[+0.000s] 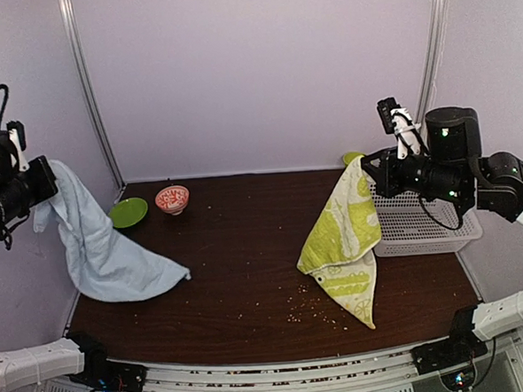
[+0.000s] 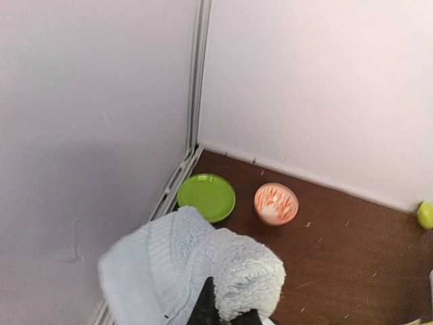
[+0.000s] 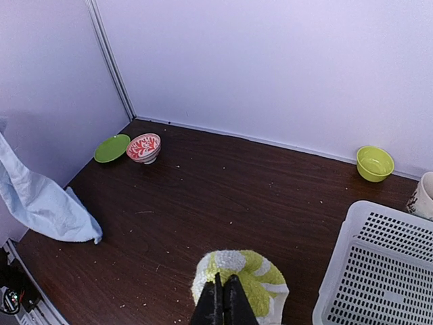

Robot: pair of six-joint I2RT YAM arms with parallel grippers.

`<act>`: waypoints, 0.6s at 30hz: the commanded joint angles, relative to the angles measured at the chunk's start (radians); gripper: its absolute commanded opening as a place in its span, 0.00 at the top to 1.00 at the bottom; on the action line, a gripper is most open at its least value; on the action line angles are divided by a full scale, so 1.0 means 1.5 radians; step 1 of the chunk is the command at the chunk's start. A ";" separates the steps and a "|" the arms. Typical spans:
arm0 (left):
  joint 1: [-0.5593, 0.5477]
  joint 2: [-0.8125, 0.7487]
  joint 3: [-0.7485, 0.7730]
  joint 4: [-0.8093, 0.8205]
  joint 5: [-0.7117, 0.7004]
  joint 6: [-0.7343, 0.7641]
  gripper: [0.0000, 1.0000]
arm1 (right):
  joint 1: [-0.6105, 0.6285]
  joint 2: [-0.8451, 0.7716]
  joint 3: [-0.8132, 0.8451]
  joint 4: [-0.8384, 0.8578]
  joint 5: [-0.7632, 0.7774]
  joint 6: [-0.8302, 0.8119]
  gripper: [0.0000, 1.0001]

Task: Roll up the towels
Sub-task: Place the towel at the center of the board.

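Note:
My left gripper (image 1: 46, 184) is raised at the far left and shut on the pale blue towel (image 1: 105, 250). That towel hangs down, its lower end lying on the table. It bunches over the fingertips in the left wrist view (image 2: 196, 274). My right gripper (image 1: 366, 167) is raised at the right and shut on the lime-green and cream towel (image 1: 344, 240). That towel hangs with its bottom corner resting on the table. In the right wrist view it wraps over the closed tips (image 3: 243, 274), and the blue towel (image 3: 40, 203) shows at the left.
A green plate (image 1: 128, 212) and a red-patterned bowl (image 1: 172, 200) sit at the back left. A white slotted basket (image 1: 423, 226) stands at the right, with a small green bowl (image 3: 375, 163) and a cup (image 3: 423, 195) behind it. Crumbs dot the dark wooden table (image 1: 247, 250).

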 commanded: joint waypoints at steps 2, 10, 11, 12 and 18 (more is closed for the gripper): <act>0.002 0.072 -0.216 -0.009 0.040 -0.011 1.00 | -0.005 0.037 -0.021 0.050 -0.020 0.010 1.00; 0.047 0.119 -0.347 0.103 0.112 -0.012 1.00 | -0.004 0.111 -0.001 0.071 -0.059 0.018 1.00; 0.047 0.124 -0.359 0.118 0.136 -0.013 1.00 | -0.004 0.122 0.008 0.073 -0.066 0.018 1.00; 0.046 0.126 -0.369 0.137 0.177 -0.011 1.00 | -0.004 0.134 0.026 0.075 -0.073 0.019 1.00; 0.027 0.097 -0.359 0.194 0.270 0.010 0.16 | -0.004 0.211 0.186 0.051 -0.118 0.010 1.00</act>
